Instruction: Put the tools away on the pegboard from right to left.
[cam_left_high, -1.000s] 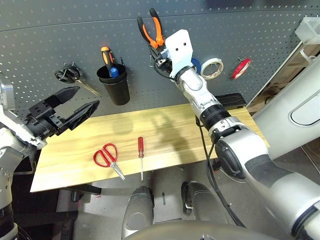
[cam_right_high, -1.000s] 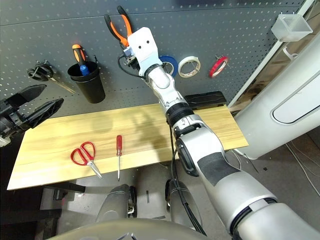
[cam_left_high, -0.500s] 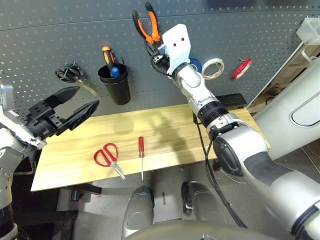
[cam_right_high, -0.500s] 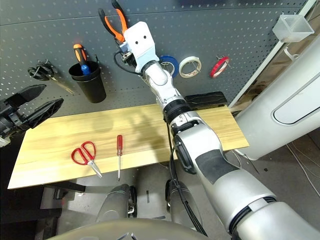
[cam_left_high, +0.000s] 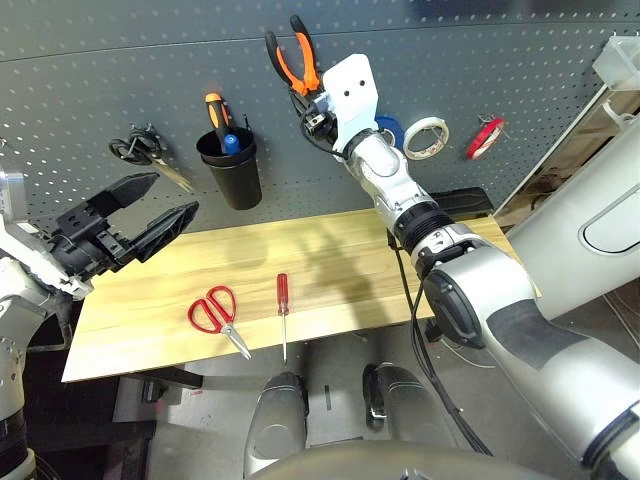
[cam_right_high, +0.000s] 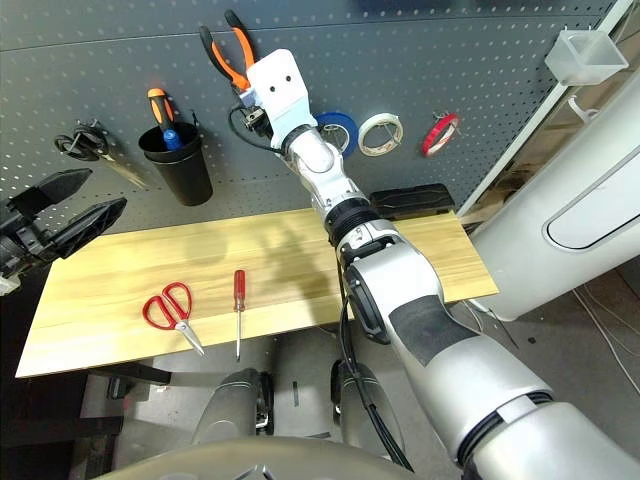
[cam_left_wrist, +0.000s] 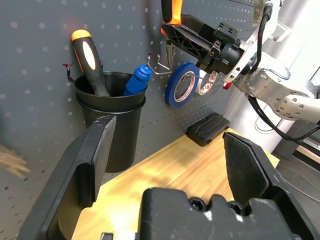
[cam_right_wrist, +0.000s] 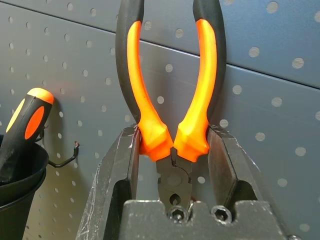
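Note:
My right gripper (cam_right_wrist: 172, 156) is shut on the orange-and-black-handled pliers (cam_right_wrist: 142, 107), clamping them just below the handles. It holds them upright against the pegboard (cam_left_high: 90, 80), handles up; from the head view the pliers (cam_left_high: 293, 55) are high on the board, left of the tape rolls. The thin red tape ring (cam_left_high: 482, 136) hangs on a hook at the right. On the wooden table (cam_left_high: 340, 250) lie the red-handled scissors (cam_left_high: 213, 310) and, to their right, the red-handled screwdriver (cam_left_high: 282, 303). My left gripper (cam_left_high: 170, 196) hovers open over the table's left end, holding nothing.
A black cup (cam_left_high: 232, 170) on the board holds an orange-handled screwdriver (cam_left_high: 212, 108) and a blue-handled tool. Black-handled scissors (cam_left_high: 140, 150) hang to its left. Blue tape (cam_left_wrist: 181, 84) and white tape (cam_left_high: 424, 137) hang right of the pliers. A black block (cam_left_high: 462, 203) sits at the table's back right.
My right gripper has moved the pliers a little to the left. The left arm, scissors and screwdriver have stayed put.

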